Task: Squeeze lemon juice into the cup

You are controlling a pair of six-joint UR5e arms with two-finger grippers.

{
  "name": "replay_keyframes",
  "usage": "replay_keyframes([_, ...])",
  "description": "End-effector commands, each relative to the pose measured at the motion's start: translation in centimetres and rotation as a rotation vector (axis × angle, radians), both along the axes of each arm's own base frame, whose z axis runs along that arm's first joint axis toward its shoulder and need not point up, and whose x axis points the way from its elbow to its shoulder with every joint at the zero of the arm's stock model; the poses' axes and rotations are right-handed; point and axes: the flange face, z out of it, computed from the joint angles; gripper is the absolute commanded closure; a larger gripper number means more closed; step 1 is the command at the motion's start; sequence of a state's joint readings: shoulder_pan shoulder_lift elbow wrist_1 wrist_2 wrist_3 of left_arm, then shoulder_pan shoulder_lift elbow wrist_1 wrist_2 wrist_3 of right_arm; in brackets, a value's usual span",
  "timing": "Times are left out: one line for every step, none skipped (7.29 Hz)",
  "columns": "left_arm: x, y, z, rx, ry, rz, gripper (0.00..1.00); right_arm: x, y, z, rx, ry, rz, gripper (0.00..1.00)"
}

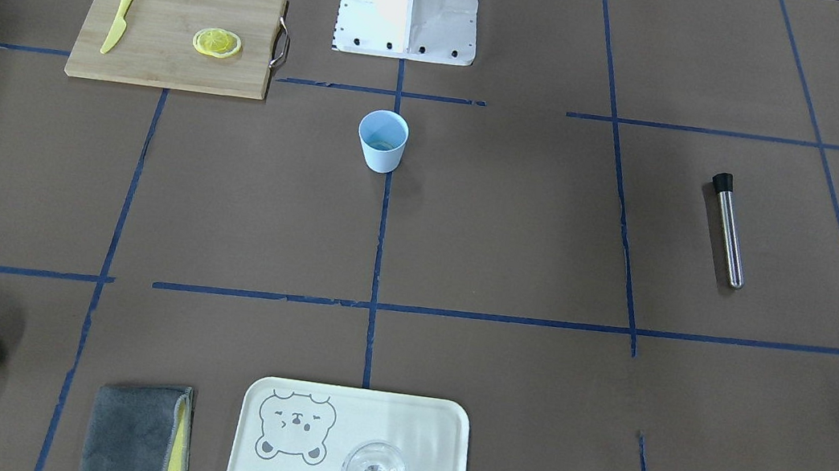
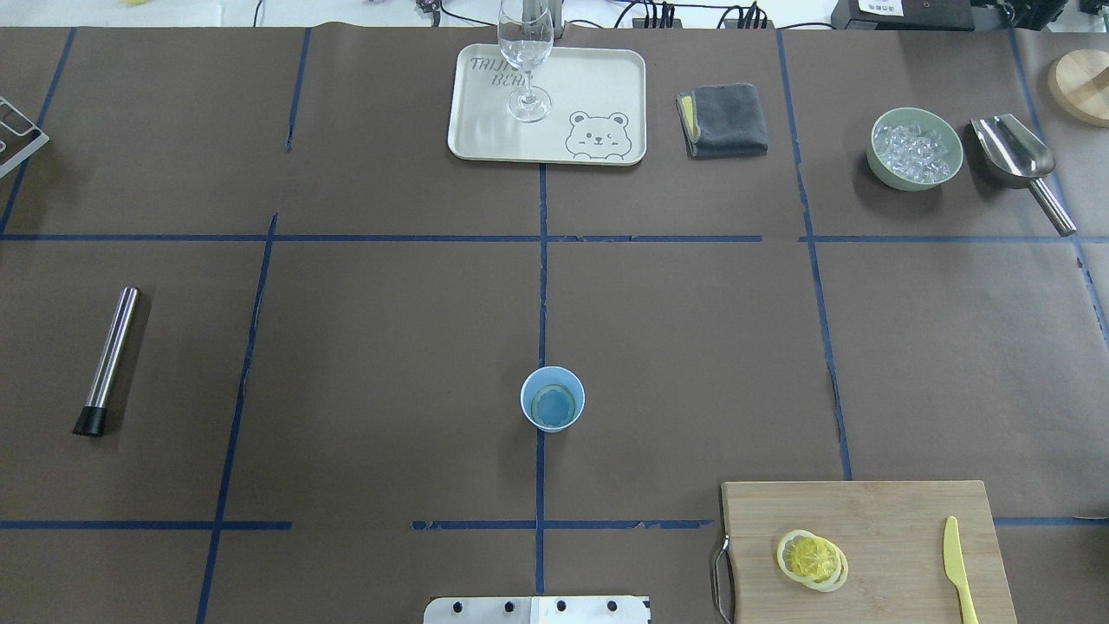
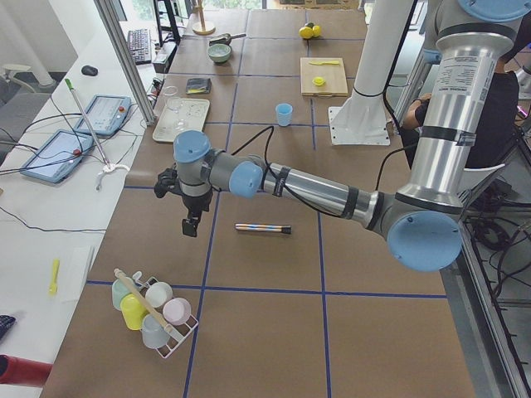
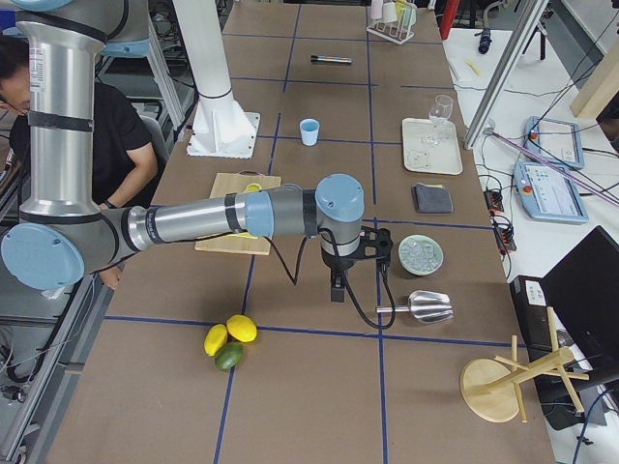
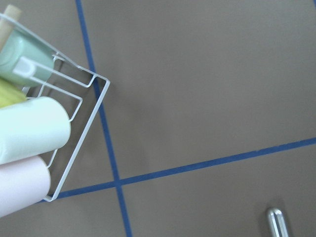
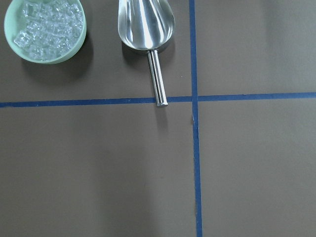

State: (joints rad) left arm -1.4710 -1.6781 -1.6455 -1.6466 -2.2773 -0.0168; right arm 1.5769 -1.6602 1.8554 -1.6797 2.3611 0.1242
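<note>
The lemon (image 2: 812,561) is a round yellow slice lying cut face up on a wooden cutting board (image 2: 884,516) at the robot's near right; it also shows in the front view (image 1: 217,43). The light-blue cup (image 2: 553,409) stands upright on the table's centre line, also seen in the front view (image 1: 382,141). The left gripper (image 3: 191,224) hangs above the table's left end, far from both. The right gripper (image 4: 337,288) hangs above the right end, beyond the board. Both are open.
A yellow knife (image 2: 960,581) lies on the board. A steel muddler (image 2: 108,360) lies at left. A tray (image 2: 485,130) with a clear glass (image 2: 525,61), a grey cloth (image 2: 726,119), a bowl of ice (image 2: 916,148) and a scoop (image 2: 1018,160) line the far side. A cup rack (image 5: 29,133) is below the left wrist.
</note>
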Motion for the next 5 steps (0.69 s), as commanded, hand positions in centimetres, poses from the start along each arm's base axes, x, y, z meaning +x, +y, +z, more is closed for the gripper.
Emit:
replay_keyframes([-5.1,2.5,5.0,-0.006,-0.019,0.013,0.00,0.0,-0.4,1.7,-0.030,-0.003,-0.004,0.00])
replay_keyframes([-6.2,3.6,7.4,-0.027,-0.021,0.018,0.00,0.0,-0.4,2.4,-0.021,-0.004,-0.028,0.00])
replay_keyframes([-6.7,4.2,7.9,-0.027,-0.023,0.028,0.00,0.0,-0.6,2.3,-0.018,-0.006,-0.029,0.00])
replay_keyframes([-7.1,4.3,8.0,-0.030,-0.024,0.020,0.00,-0.1,-1.1,2.8,-0.026,-0.016,-0.031,0.00])
replay_keyframes([-7.7,4.6,7.8,-0.052,-0.021,0.004,0.00,-0.2,-1.5,2.9,-0.029,-0.032,-0.031,0.00])
